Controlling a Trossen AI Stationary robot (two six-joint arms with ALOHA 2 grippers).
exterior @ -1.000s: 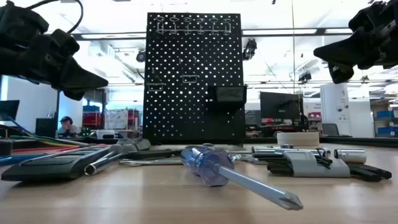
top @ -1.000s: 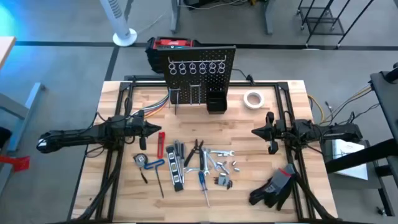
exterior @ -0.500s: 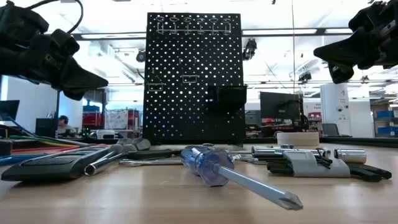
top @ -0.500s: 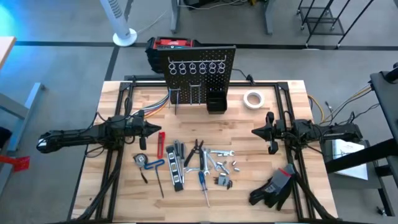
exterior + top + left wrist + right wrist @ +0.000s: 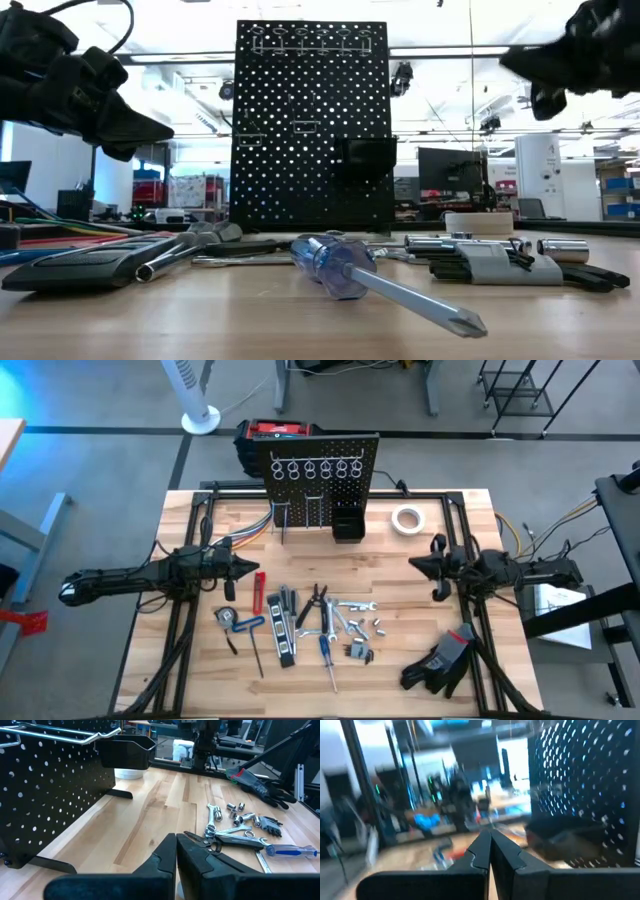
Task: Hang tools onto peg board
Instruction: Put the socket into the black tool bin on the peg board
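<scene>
Right gripper (image 5: 418, 565) has swung slightly; both it and left gripper (image 5: 252, 569) are closed, empty. Risk: closed jaws scatter the tools (image 5: 300, 620) when descending.

Tool-strewn wooden table (image 5: 410, 610), perhaps gloves (image 5: 440, 660)

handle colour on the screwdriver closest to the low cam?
Translucent blue. The screwdriver lies on the table; the low view shows it best.
</scene>
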